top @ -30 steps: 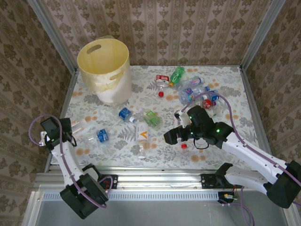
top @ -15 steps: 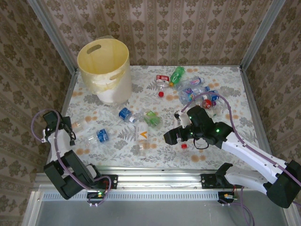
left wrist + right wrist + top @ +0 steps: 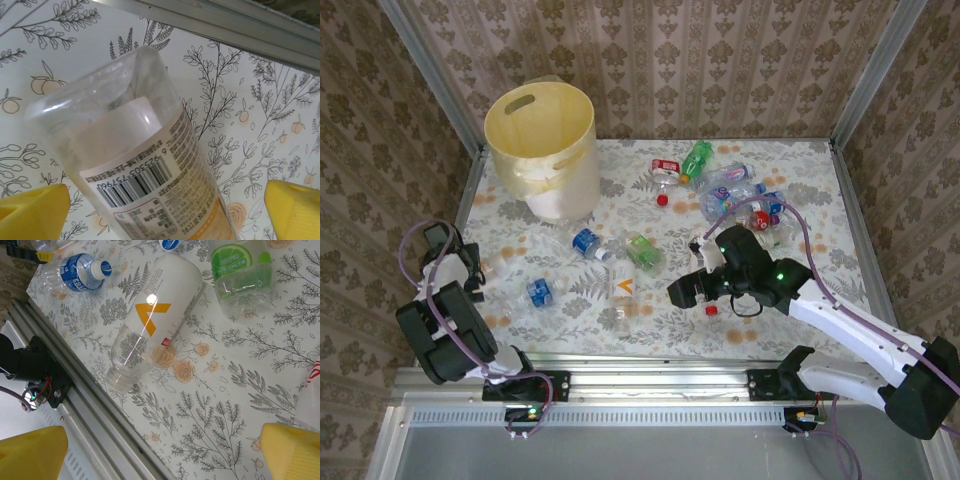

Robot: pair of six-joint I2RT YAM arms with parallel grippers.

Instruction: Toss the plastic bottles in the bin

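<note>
On tabletop [image 3: 250, 90]: clear, barcoded bottle [image 3: 140, 165].

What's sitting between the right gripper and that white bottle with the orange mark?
Nothing visible. The right gripper hangs open over bare flowered tablecloth, and the white bottle lies just ahead, neck toward the front rail. The lime-label bottle lies off to the side, apart.

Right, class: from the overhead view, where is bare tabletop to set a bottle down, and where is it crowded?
Free: the strip between the bin and the red-labelled bottle; the far right corner beyond the bottle heap. Crowded: that heap, and the middle around the green-labelled bottle.
</note>
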